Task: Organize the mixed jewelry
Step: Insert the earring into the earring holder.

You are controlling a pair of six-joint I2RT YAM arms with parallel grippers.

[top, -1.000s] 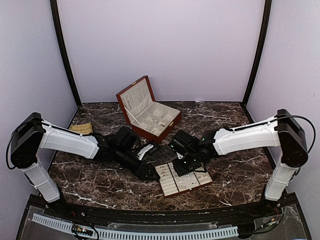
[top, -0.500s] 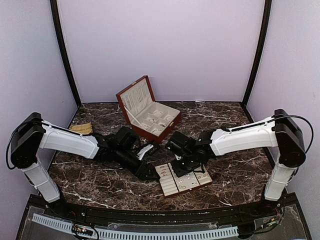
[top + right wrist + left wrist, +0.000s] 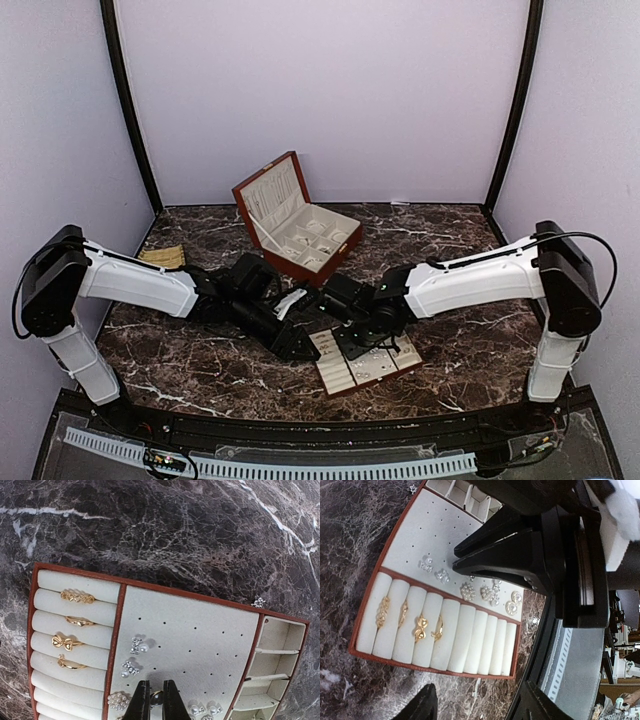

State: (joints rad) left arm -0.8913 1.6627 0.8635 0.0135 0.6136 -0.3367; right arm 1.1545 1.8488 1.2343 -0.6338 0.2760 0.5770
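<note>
The mixed jewelry lies in the cream slotted tray (image 3: pixel 345 378). Gold rings (image 3: pixel 77 597) sit in its rolls, also seen from the left wrist (image 3: pixel 420 628). Pearl and crystal earrings (image 3: pixel 136 645) are pinned on the perforated pad (image 3: pixel 440 527). My right gripper (image 3: pixel 156 683) hangs low over that pad, shut on a small gold-rimmed earring (image 3: pixel 158 698); from above it sits over the tray's middle (image 3: pixel 357 340). My left gripper (image 3: pixel 477 707) stands open over bare marble at the tray's left edge (image 3: pixel 301 347), holding nothing. One loose silvery piece (image 3: pixel 258 602) lies on the table beside the tray.
A red-brown wooden box (image 3: pixel 330 262) with cream compartments stands open behind the tray, lid up. A tan flat item (image 3: pixel 162 257) lies at the far left. The tray's small compartments (image 3: pixel 272 667) are at its right end. The table's front edge (image 3: pixel 555 645) runs close by.
The right gripper has barely moved, staying shut over the earring pad. The left arm has not moved.
</note>
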